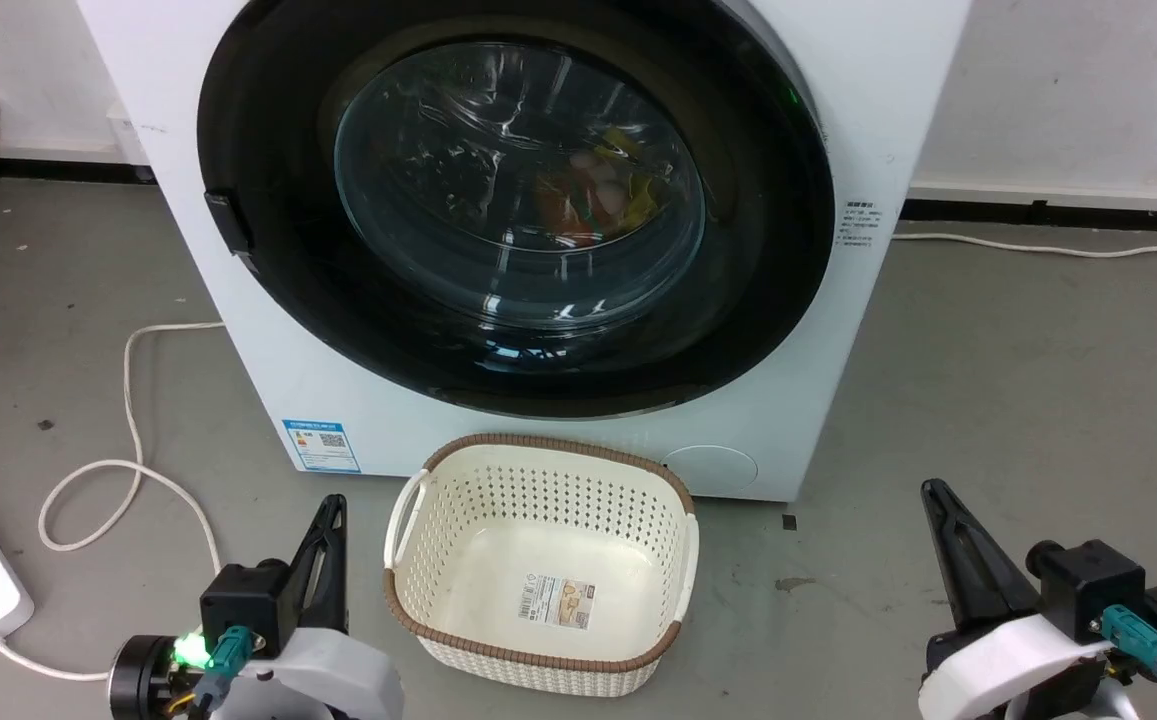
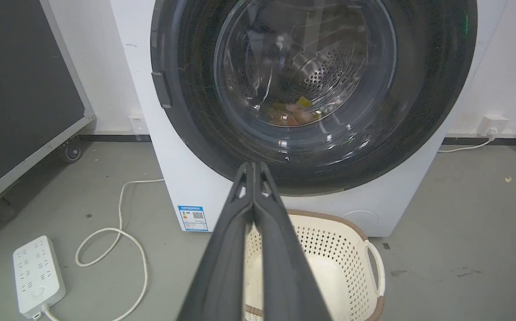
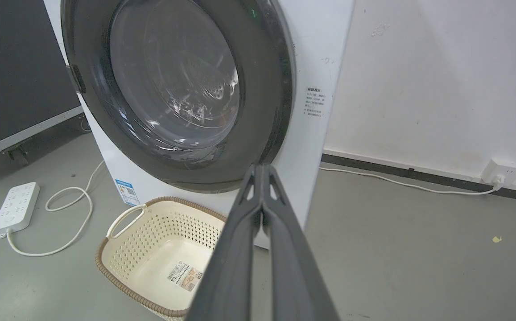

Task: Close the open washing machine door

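I saw the washing machine door (image 1: 268,250) sitting flush in the front of the washing machine (image 1: 798,420), with coloured laundry behind its window. My left gripper (image 1: 336,503) and right gripper (image 1: 931,488) were both pinched together, holding nothing, low on either side of the cream basket (image 1: 538,445).

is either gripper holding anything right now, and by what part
Nothing is held. The left gripper and right gripper are both shut on air, clear of the washing machine door.
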Motion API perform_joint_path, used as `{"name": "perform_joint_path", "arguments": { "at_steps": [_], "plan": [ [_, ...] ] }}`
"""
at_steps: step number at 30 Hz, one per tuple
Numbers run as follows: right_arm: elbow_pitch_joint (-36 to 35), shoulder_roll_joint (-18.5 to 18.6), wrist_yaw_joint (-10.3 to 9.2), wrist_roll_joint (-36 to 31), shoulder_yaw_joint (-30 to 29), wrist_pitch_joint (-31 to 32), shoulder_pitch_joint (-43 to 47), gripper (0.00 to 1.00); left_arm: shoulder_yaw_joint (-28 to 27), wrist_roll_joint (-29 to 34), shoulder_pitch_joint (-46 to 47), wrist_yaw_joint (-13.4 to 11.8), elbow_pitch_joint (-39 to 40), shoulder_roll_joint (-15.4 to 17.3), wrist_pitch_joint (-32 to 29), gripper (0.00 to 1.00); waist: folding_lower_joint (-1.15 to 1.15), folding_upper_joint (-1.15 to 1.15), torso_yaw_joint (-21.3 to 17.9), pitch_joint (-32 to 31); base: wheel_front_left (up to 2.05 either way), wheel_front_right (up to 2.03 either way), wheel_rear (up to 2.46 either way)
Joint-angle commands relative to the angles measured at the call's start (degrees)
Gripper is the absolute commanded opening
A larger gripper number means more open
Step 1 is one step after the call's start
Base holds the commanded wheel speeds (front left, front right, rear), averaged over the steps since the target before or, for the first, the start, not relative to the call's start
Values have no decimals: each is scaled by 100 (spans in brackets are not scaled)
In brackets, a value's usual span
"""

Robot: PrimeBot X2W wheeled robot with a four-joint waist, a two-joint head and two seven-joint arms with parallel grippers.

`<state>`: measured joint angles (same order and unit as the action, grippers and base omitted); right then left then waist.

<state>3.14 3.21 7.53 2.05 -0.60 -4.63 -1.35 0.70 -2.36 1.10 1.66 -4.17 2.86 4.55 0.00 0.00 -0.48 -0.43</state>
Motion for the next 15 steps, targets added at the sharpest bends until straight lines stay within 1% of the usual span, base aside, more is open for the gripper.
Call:
{"name": "perform_joint_path", "arguments": {
  "at_steps": [1, 15],
  "plan": [
    [-57, -24, -3, -33, 12, 32, 94, 0, -21, 53, -77, -29, 56, 1, -27, 0, 0, 0, 2, 2, 0, 0, 0],
    [-155, -28, -3, -99, 30, 197, 110, 0, -40, 123, -90, -81, 194, 1, -191, 0, 0, 0, 20, 17, 0, 0, 0]
  ]
}}
